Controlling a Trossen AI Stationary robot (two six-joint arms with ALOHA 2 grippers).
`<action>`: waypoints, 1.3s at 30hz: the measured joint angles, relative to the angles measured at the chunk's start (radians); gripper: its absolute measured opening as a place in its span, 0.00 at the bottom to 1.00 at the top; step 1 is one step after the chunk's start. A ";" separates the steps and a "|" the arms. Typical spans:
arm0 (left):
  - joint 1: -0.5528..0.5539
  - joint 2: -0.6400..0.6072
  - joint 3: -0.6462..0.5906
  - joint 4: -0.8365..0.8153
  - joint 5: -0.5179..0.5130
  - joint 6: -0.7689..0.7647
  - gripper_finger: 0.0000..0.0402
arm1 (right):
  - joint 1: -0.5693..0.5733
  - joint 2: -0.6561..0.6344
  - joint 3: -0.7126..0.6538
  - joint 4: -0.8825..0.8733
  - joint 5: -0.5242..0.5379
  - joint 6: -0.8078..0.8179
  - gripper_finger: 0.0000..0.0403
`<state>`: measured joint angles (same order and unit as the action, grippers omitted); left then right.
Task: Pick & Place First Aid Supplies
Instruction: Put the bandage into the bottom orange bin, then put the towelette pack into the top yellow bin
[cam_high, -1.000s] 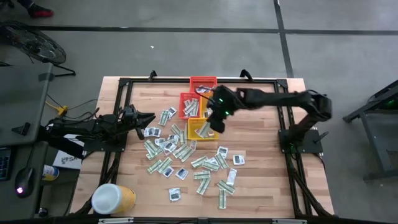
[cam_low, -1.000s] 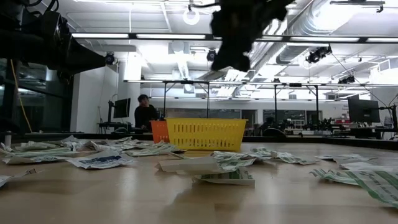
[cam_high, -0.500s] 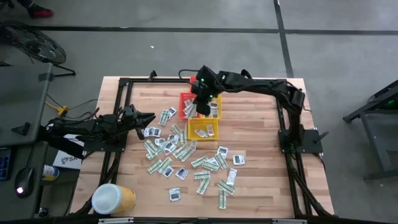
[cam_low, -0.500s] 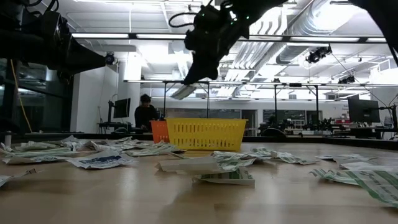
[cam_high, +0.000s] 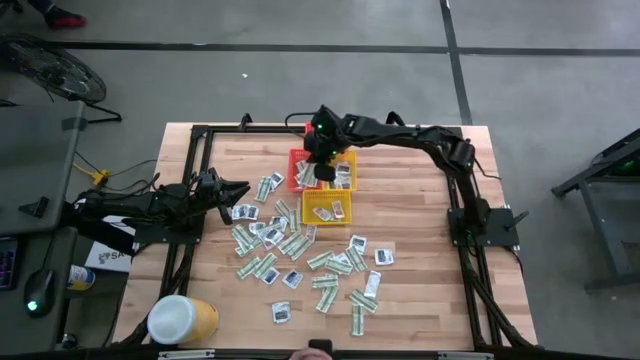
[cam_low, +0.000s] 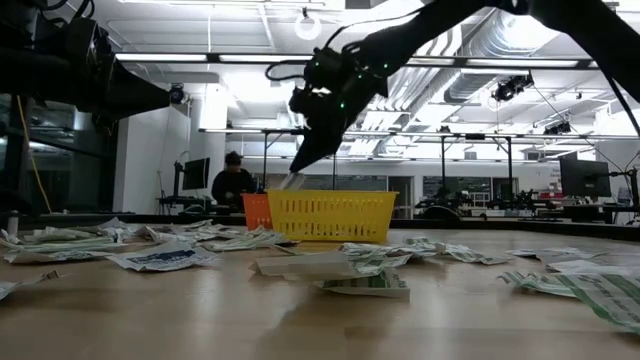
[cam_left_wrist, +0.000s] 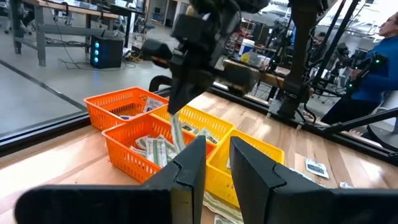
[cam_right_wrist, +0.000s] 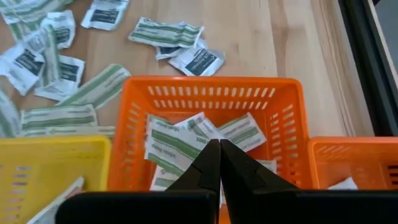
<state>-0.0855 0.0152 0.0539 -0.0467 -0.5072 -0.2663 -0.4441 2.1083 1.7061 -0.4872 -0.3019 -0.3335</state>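
Pale green-and-white strips and white square packets (cam_high: 300, 262) lie scattered over the middle of the wooden table. Some also lie in the small baskets. My right gripper (cam_high: 321, 168) hovers over the orange basket (cam_right_wrist: 211, 99), shut on one green-and-white strip (cam_left_wrist: 176, 132). In the right wrist view its fingers (cam_right_wrist: 210, 163) hide that strip, and other strips (cam_right_wrist: 177, 146) lie on the basket floor below. My left gripper (cam_high: 243, 190) waits partly open and raised at the table's left, pointing at the baskets. My right gripper (cam_low: 303, 155) pinches the strip by its upper end (cam_left_wrist: 174, 118) between its two fingers, coming from above and pointing down. The strip hangs straight below the fingers. Its lower end (cam_low: 290, 184) reaches down to the orange basket's rim.
A red basket (cam_high: 327, 131) stands at the far side of the orange one. Two yellow baskets (cam_high: 326, 208) (cam_high: 347, 172) stand beside it. A big yellow tub with a white lid (cam_high: 181, 319) sits at the near left corner. A person stands in the room beyond (cam_low: 233, 180).
My right gripper has swung from above the near yellow basket toward the table's far left, over the orange basket, and then dropped lower. It has stayed shut, and the strip it carries now hangs down into the basket's mouth.
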 joint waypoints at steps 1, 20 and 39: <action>0.000 0.000 0.000 0.000 0.000 0.000 0.18 | -0.001 0.006 0.000 0.008 -0.001 -0.008 0.00; 0.000 0.000 0.000 0.000 0.000 0.000 0.18 | -0.003 0.063 0.000 0.019 0.052 0.001 0.19; 0.000 0.000 0.000 0.000 0.000 0.000 0.18 | 0.056 -0.252 -0.206 -0.191 0.095 0.173 0.42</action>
<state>-0.0855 0.0152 0.0538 -0.0467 -0.5072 -0.2665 -0.3886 1.8560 1.4999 -0.6787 -0.2070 -0.1602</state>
